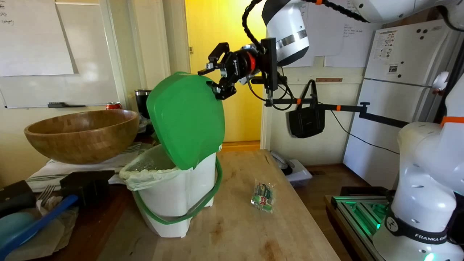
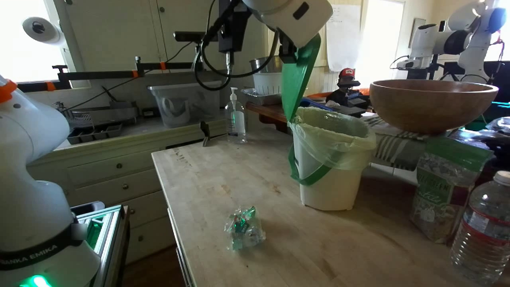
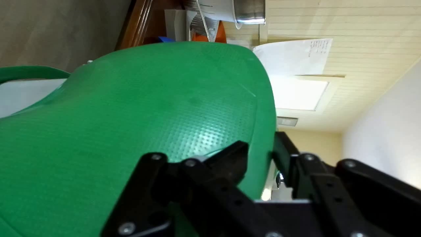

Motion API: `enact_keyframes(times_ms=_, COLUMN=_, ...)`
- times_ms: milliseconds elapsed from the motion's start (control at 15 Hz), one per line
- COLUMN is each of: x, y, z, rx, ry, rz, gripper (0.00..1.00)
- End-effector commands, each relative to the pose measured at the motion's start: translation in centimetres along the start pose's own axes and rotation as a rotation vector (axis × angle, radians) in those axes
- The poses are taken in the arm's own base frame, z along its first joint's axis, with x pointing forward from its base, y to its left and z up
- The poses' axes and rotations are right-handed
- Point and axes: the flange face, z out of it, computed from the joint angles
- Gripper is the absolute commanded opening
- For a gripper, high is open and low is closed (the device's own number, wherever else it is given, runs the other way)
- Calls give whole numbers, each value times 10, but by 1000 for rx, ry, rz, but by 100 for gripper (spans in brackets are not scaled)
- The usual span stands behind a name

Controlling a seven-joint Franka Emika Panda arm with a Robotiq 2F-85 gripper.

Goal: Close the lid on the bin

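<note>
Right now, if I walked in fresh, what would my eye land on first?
Probably the bright green lid, standing steeply open at the rim of the white bin, with the black gripper at its upper edge. Next, perhaps, the large wooden bowl to the left of the bin in an exterior view, and the bright yellow doorway behind the lid.

Wood-topped table (image 1: 235, 232); beyond it, bright yellow door (image 1: 243, 119). Whiteboard (image 1: 96, 79) on cream wall (image 1: 12, 141). White two-door refrigerator (image 1: 391, 98), brown floor (image 1: 322, 183). In an exterior view: knobbed drawers (image 2: 97, 171) under counter (image 2: 141, 127), pale cupboards (image 2: 111, 36) above, window (image 2: 24, 59) glaring white. Wrist view: paper sheet (image 3: 292, 57) on pale grooved panelling (image 3: 368, 42).
</note>
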Motion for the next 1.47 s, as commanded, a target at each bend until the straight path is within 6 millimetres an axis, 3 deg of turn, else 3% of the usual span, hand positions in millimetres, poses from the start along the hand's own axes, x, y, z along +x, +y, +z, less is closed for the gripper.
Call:
enact_keyframes(times_ms=0, x=-3, y=11, z=8, rx=-70, ry=29, rz=-3, gripper=0)
enact_keyframes(times_ms=400, x=2, y=31, z=18, rx=-157, ry=74, rz=7, gripper=0)
enact_keyframes(times_ms=800, x=0, y=34, z=18, rx=-195, ry=93, rz=6, gripper=3)
enact_keyframes(times_ms=867, x=-1, y=34, z=18, rx=-199, ry=87, rz=6, gripper=28)
enact_keyframes(times_ms=1000, x=-5, y=33, z=18, rx=-205, ry=78, rz=-1, gripper=31)
enact_keyframes(times_ms=1133, x=-10, y=32, z=19, rx=-236, ry=69, rz=-12, gripper=46)
enact_keyframes(times_ms=1400, x=-29, y=34, z=20, rx=-470, ry=65, rz=-28, gripper=77)
